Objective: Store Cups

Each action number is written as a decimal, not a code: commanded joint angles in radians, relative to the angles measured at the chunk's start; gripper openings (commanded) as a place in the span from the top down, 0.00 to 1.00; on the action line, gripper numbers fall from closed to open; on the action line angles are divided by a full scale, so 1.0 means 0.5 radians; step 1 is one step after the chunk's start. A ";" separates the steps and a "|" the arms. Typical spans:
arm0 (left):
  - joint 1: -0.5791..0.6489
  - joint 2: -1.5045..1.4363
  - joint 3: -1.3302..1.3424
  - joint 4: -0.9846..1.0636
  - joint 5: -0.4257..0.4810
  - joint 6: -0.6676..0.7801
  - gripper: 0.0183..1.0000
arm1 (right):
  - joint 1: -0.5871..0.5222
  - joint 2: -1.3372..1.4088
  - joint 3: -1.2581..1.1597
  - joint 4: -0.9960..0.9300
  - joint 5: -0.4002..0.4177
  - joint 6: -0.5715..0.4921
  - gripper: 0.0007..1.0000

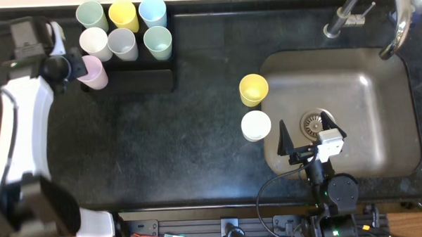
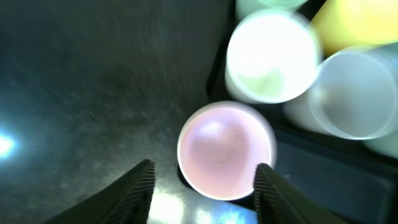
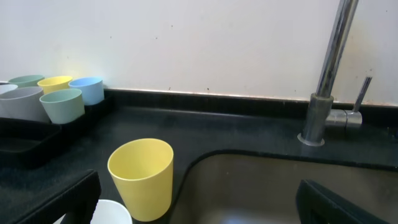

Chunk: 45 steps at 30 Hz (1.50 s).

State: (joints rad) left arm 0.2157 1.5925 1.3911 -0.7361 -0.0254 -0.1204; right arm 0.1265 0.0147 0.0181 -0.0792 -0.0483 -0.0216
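Jaws, left: spread wide either side of the upright pink cup [image 2: 225, 150], not clamped | cup sits right under them at tray [image 1: 136, 80] left end | right jaws open, empty; your white cup [image 1: 253, 89] stands on desk [image 1: 198, 154] nearest them.

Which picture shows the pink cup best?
The left wrist view: it looks straight down into the pink cup, close up, so you see its rim and inside. The top view shows it farther off, from above.
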 commanded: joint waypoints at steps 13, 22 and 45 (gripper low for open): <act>-1.231 -0.522 0.112 -0.231 -0.175 -0.650 0.29 | -0.005 -0.021 -0.027 0.011 0.000 0.014 0.00; -1.725 0.063 0.602 -0.496 -0.297 -0.777 0.29 | -0.005 -0.021 -0.027 0.011 0.000 0.014 0.00; -2.049 1.025 1.050 -0.587 -0.131 -0.974 0.31 | -0.005 -0.021 -0.027 0.011 -0.001 0.014 0.00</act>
State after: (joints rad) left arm -0.8158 2.0838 1.8912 -1.0405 -0.1009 -0.5934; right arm 0.1265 0.0147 0.0181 -0.0788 -0.0479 -0.0212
